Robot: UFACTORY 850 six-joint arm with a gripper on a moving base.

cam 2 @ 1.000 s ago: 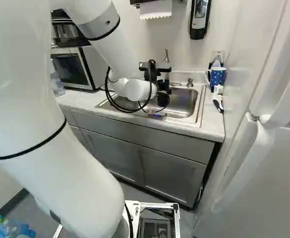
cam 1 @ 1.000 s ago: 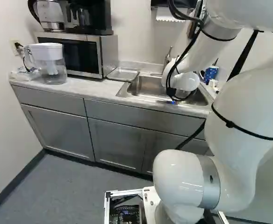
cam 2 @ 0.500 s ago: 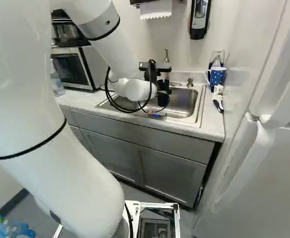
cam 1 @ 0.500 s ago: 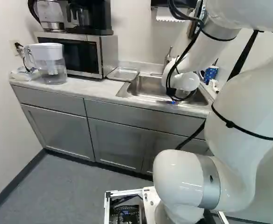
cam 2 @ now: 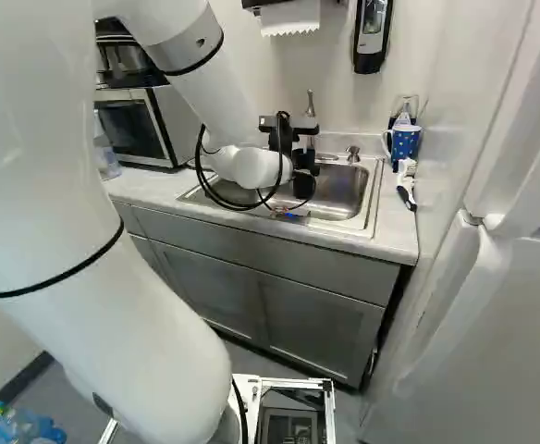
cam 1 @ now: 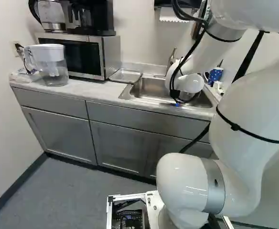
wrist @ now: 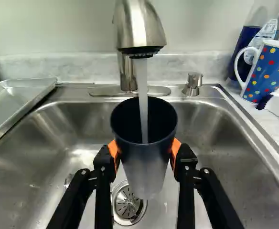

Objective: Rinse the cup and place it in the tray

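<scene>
Currently: cup under running faucet, gripper closed on it

L base view: arm R of mid, its wrist end over sink; gripper + cup hidden behind it. Tray on counter, btwn microwave & sink. Pitcher on counter, other side of microwave.

R base view: gripper over sink w/ dark cup below it. Polka-dot mug on counter, R of sink; brush just nearer than mug. Paper towels + wall dispenser up on wall.

Wrist view: gripper part-open, fingers cup-width apart, orange pads touching cup on 2 opp. sides, i.e. cup gripped. Cup approx. upright, mouth up; water from faucet goes into it. Cup above sink floor, near drain. Tray lies by sink edge, side opp. the mug, i.e. cup not in tray.
</scene>
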